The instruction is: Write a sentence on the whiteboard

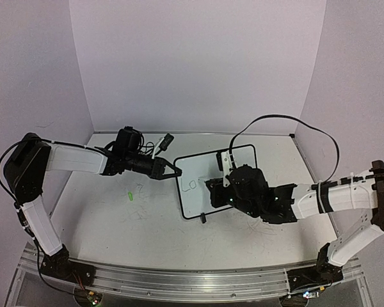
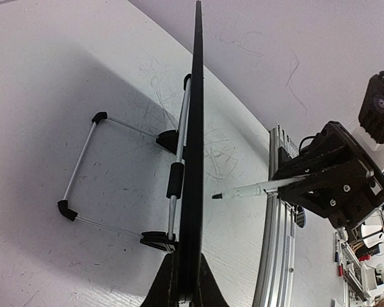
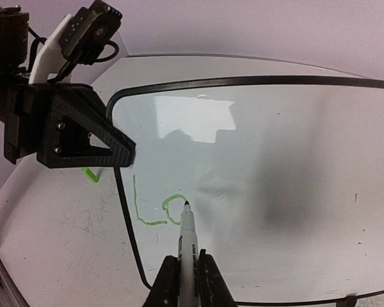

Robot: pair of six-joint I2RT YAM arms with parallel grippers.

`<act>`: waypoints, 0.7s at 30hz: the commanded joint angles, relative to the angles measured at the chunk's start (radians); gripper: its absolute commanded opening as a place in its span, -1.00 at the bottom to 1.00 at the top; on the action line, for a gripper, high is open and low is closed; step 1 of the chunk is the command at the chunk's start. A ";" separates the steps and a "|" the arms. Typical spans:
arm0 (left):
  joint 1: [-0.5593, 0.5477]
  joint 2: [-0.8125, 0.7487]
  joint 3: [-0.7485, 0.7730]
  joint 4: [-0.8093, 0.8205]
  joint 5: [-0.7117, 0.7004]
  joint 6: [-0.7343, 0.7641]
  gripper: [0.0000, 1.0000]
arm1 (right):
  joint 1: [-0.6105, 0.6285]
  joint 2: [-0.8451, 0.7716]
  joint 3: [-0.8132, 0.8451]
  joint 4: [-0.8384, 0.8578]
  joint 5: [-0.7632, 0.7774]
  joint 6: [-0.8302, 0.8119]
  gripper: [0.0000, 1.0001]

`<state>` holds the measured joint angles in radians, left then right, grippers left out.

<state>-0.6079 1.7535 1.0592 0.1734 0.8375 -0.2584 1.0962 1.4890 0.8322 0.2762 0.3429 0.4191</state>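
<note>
Propped whiteboard edge clamped in left pincer; right pincer pinches marker, tip at board.

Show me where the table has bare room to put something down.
Widest free patch: the table at near left, bordered by the left arm, the whiteboard and the metal rail. A smaller one: the far-right corner behind the whiteboard, under the cable. Crowded: the whiteboard's left edge, clamped by the left hand, and its face, where the right hand holds a marker.
</note>
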 commanded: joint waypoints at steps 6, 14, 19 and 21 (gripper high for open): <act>-0.001 -0.034 0.015 -0.018 0.039 -0.008 -1.00 | -0.004 0.050 0.066 0.012 0.036 -0.036 -1.00; -0.002 -0.035 0.016 -0.018 0.043 -0.008 -1.00 | -0.004 0.069 0.076 0.019 0.031 -0.036 -1.00; -0.002 -0.037 0.016 -0.020 0.043 -0.008 -1.00 | -0.004 0.084 0.084 0.020 0.032 -0.040 -1.00; -0.002 -0.038 0.015 -0.019 0.044 -0.008 -1.00 | -0.004 0.088 0.086 0.020 0.033 -0.042 -1.00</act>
<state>-0.6079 1.7535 1.0592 0.1730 0.8379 -0.2584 1.0916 1.5597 0.8742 0.2699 0.3534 0.3919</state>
